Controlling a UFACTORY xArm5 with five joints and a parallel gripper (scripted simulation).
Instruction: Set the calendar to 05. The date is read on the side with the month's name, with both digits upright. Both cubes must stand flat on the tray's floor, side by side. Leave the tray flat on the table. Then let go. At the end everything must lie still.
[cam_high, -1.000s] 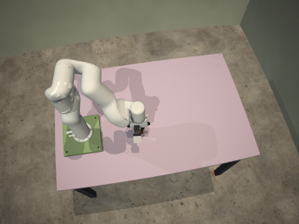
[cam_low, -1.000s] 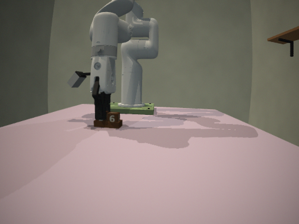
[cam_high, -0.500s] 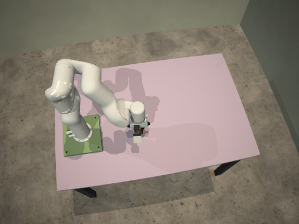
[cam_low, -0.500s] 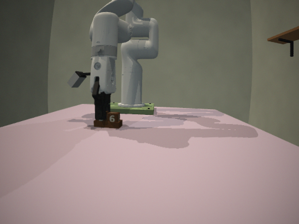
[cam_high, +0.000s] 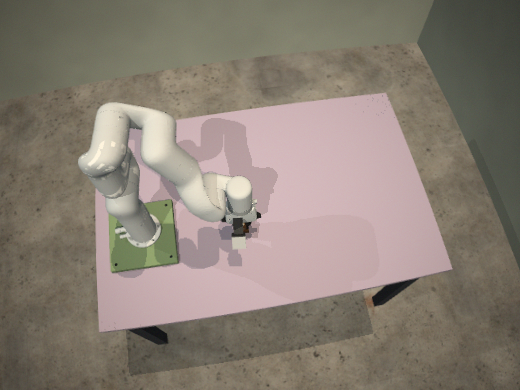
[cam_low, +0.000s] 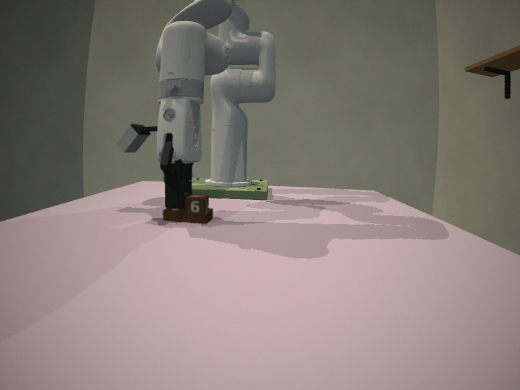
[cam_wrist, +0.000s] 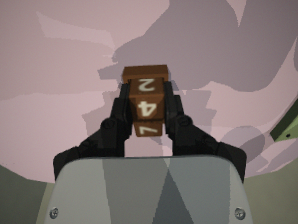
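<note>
Wrist view — black fingers partly open, pressed on both sides of the brown cube showing 4.

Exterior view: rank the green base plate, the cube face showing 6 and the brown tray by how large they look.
1. Green base plate
2. Brown tray
3. Cube face showing 6

Fingers partly hide the tray's surroundings; the top two remain clearly apart.
</note>
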